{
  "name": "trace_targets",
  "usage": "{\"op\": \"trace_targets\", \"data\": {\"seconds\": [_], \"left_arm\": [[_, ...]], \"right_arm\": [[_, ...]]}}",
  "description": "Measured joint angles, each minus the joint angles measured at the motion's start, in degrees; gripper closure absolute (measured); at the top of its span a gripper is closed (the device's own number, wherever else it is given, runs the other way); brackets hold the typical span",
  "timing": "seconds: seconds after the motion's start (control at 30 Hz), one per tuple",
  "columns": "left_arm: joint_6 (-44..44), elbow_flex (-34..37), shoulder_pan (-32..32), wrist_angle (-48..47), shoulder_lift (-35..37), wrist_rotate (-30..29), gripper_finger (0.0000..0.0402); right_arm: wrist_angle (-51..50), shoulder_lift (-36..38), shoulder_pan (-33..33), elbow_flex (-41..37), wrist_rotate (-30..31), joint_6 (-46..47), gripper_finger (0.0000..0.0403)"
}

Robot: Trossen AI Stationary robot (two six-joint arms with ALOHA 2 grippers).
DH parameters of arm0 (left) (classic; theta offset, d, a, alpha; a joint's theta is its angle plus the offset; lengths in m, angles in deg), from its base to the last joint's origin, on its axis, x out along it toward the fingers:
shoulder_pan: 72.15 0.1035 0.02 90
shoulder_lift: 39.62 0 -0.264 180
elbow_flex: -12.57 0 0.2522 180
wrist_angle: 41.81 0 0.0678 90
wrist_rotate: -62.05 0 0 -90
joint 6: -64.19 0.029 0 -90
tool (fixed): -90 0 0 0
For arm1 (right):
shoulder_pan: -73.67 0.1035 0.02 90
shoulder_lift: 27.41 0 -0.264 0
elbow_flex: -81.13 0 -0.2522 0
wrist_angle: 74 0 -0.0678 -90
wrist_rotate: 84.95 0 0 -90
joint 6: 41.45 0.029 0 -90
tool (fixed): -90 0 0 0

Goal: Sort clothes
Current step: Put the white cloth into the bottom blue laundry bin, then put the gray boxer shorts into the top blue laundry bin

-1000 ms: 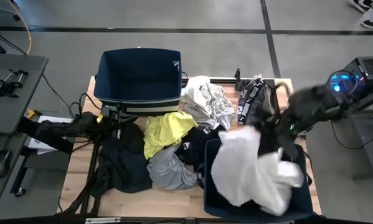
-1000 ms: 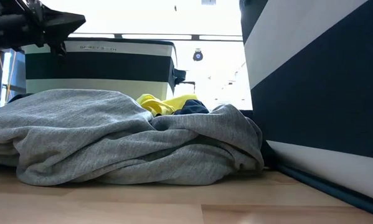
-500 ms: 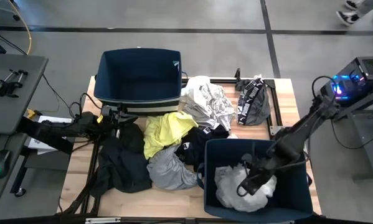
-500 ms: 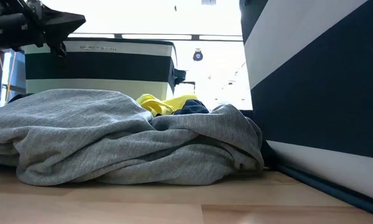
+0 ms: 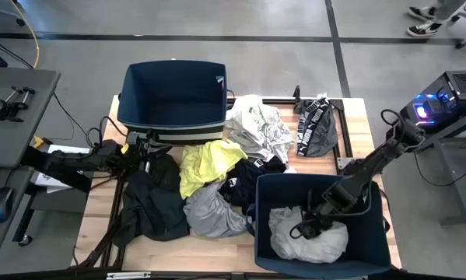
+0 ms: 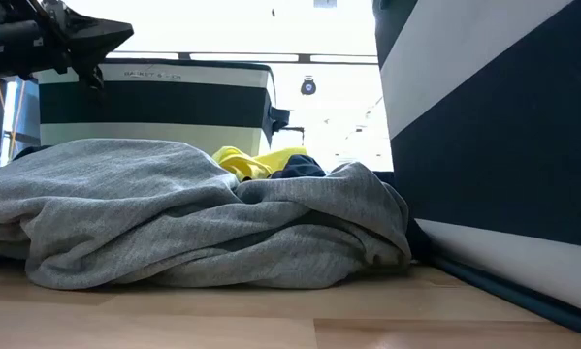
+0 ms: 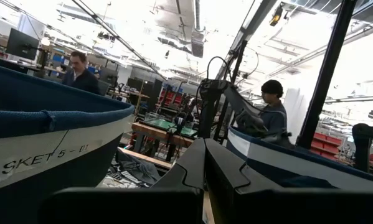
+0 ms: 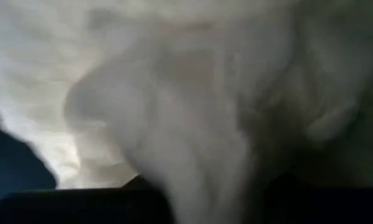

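Note:
My right gripper [image 5: 299,231] reaches down into the near right navy bin [image 5: 318,180] and is opening to let go of a white garment [image 5: 309,238], which lies bunched on the bin's floor. My left gripper [image 5: 143,148] is shut and empty, parked by the far left navy bin [image 5: 174,126]; its fingers meet in the left wrist view [image 7: 205,180]. On the table between the bins lie a yellow garment [image 5: 209,159], a grey one [image 5: 213,211], a black one [image 5: 151,206] and a white one with grey print [image 5: 256,124]. My right gripper comes at the white garment slanting down from the table's right. In the right wrist view a bunched fold of the cloth [image 8: 211,186] runs between the two dark fingers [image 8: 80,208]. The cloth rests slack on the bin's floor.
A black garment with white lettering [image 5: 317,128] lies at the far right, a dark navy one [image 5: 248,175] beside the near bin. In the low view the grey garment [image 6: 193,213] fills the front and the near bin's wall [image 6: 494,145] stands at the right. People show beyond the table.
My right gripper has gone down into the near right bin with the white garment. The garment hung spread out above the bin a second ago; now it lies bunched inside it.

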Motion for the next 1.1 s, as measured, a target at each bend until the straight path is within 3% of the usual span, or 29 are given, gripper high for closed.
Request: {"op": "trace_targets", "data": {"seconds": [0.1, 0.2, 0.4, 0.6, 0.77, 0.93, 1.0, 1.1], "left_arm": [[0.0, 0.0, 0.0, 0.0, 0.0, 0.0, 0.0401], [0.0, 0.0, 0.0, 0.0, 0.0, 0.0, 0.0401], [-0.1, 0.0, 0.0, 0.0, 0.0, 0.0, 0.0401], [0.0, 0.0, 0.0, 0.0, 0.0, 0.0, 0.0401], [0.0, 0.0, 0.0, 0.0, 0.0, 0.0, 0.0401], [0.0, 0.0, 0.0, 0.0, 0.0, 0.0, 0.0401], [0.0, 0.0, 0.0, 0.0, 0.0, 0.0, 0.0401], [0.0, 0.0, 0.0, 0.0, 0.0, 0.0, 0.0401]], "right_arm": [[-0.2, 0.4, -0.6, 0.0, -3.9, -0.9, 0.0244], [-1.3, 1.9, -0.7, 3.4, -4.1, -0.7, 0.0211], [-11.3, 4.8, -0.7, 15.8, -3.5, -1.1, 0.0201], [-14.2, 5.9, -0.6, 26.4, 4.8, -4.9, 0.0201], [-21.6, 6.0, -3.5, 31.7, 2.4, -6.1, 0.0178], [-21.6, 6.0, -7.9, 37.7, 2.8, -17.7, 0.0143], [-21.5, 6.0, -10.8, 41.7, 5.2, -20.7, 0.0141], [-25.5, 6.0, -16.4, 48.9, 13.8, -26.7, 0.0142]]}}
